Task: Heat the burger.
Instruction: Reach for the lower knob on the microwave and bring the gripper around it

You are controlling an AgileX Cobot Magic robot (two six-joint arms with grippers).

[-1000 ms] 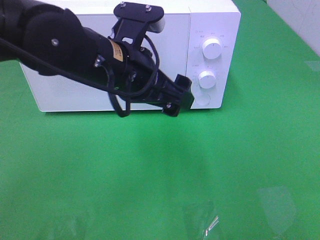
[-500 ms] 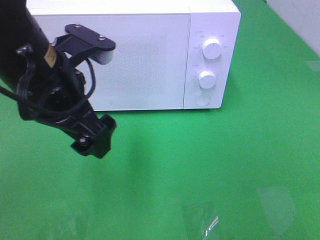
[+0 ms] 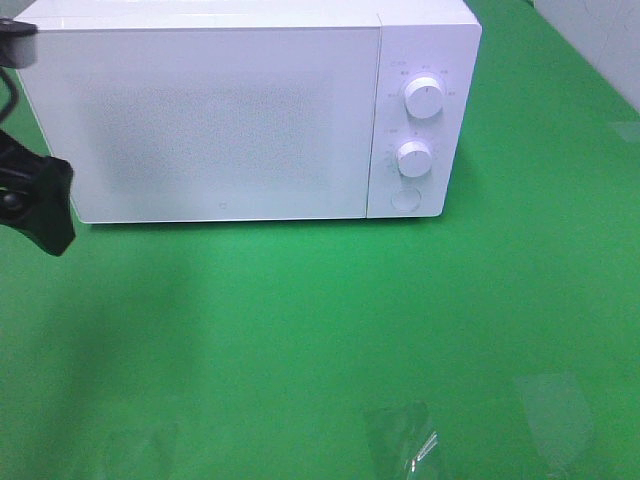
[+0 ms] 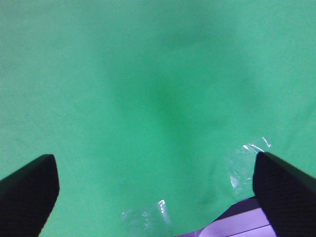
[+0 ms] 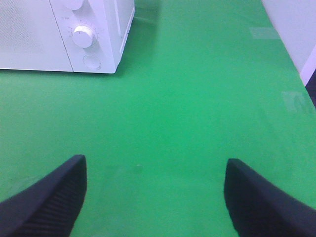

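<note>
Since its door [image 3: 200, 120] is shut, nothing inside the white microwave [image 3: 425, 45] shows.

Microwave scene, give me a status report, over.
Left end effector open, empty. Right end effector open, empty. Burger not in view; microwave door shut. Nothing seen blocking it.

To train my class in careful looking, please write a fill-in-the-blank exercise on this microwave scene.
The door of the microwave is ___.
Its panel carries ___ round knobs.
The cloth under it is coloured ___.
The open left claw holds ___.
Missing words: shut; two; green; nothing.
</note>
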